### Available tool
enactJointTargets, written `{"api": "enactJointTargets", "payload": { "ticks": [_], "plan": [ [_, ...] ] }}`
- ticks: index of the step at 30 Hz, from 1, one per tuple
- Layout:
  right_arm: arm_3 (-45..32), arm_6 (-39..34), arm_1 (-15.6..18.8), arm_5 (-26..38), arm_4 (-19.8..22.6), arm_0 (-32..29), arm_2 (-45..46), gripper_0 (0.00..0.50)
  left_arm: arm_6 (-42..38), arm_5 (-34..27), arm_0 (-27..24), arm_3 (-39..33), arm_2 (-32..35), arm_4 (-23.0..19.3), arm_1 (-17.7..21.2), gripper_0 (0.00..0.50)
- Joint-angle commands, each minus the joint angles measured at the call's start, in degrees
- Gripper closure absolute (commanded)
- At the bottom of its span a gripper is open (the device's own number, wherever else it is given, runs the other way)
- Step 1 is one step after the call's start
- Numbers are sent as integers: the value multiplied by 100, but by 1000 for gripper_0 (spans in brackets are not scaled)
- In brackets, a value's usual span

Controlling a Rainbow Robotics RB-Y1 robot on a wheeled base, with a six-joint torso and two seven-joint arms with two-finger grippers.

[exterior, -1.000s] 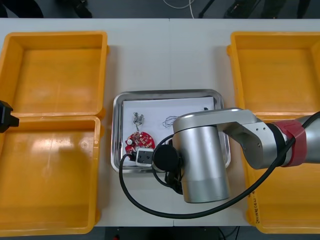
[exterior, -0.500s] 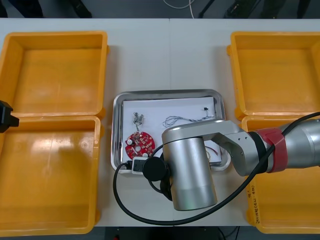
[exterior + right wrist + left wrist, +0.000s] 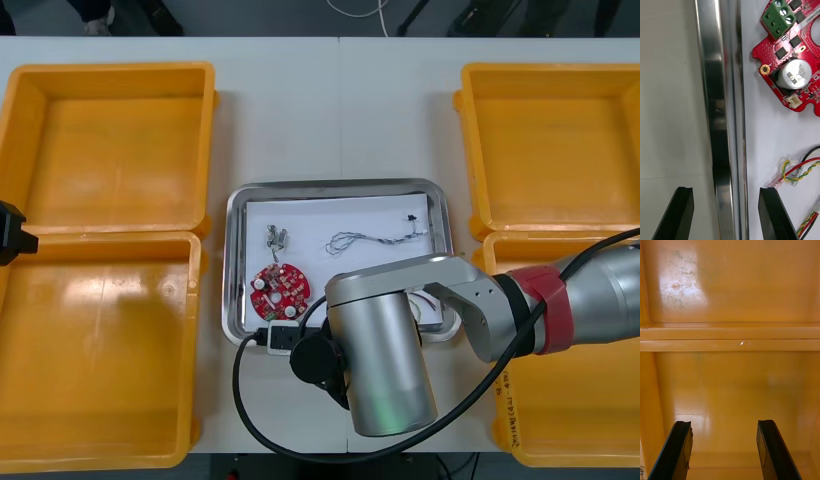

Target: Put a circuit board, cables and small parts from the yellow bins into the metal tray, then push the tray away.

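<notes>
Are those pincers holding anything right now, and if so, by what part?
Nothing is held. The right pincer stands open astride the near rim of the metal tray, not clamped on it. The left pincer hangs open over a yellow bin.

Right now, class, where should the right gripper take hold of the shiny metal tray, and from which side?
Probably the shiny metal tray's thin raised near rim, from above: the open right gripper straddles it, one finger over the table, one over the white inside.

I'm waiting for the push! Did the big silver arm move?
Yes. The right arm slid toward the near edge of the table, uncovering more of the metal tray, which stayed put.
</notes>
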State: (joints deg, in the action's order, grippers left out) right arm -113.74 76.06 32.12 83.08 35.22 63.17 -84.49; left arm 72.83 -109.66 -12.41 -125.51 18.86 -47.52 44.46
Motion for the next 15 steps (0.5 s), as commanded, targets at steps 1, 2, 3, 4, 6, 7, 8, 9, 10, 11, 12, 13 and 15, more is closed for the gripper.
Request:
{"api": "enactJointTargets", "payload": {
  "ticks": [1, 2, 3, 4, 6, 7, 8, 9, 10, 11, 12, 13, 15],
  "plan": [
    [71, 216, -144, -108, -60, 91, -59, 25, 487, -34, 72, -167, 170, 59, 247, 0],
    [80, 216, -136, -117, -60, 82, -59, 25, 487, -34, 72, -167, 170, 59, 247, 0],
    [89, 216, -144, -143, -95, 64, -68, 29, 487, -34, 72, -167, 170, 59, 247, 0],
    [89, 216, -136, -161, -95, 55, -59, 31, 487, -34, 72, -167, 170, 59, 247, 0],
    [98, 198, -144, -161, -112, 55, -59, 125, 487, -34, 72, -167, 170, 59, 247, 0],
    [98, 198, -144, -161, -112, 55, -68, 175, 487, -34, 72, -167, 170, 59, 247, 0],
    [98, 181, -136, -161, -112, 55, -68, 278, 487, -34, 72, -167, 170, 59, 247, 0],
    [98, 172, -136, -161, -112, 55, -68, 355, 487, -34, 72, -167, 170, 59, 247, 0],
    [98, 163, -144, -161, -121, 55, -68, 442, 487, -34, 72, -167, 170, 59, 247, 0],
    [98, 146, -136, -161, -112, 55, -68, 500, 487, -34, 72, -167, 170, 59, 247, 0],
    [98, 146, -136, -161, -121, 55, -68, 500, 487, -34, 72, -167, 170, 59, 247, 0],
    [98, 137, -136, -161, -130, 55, -59, 500, 487, -34, 72, -167, 170, 59, 247, 0],
    [98, 110, -136, -161, -174, 55, -68, 500, 487, -34, 72, -167, 170, 59, 247, 0]
  ]
}}
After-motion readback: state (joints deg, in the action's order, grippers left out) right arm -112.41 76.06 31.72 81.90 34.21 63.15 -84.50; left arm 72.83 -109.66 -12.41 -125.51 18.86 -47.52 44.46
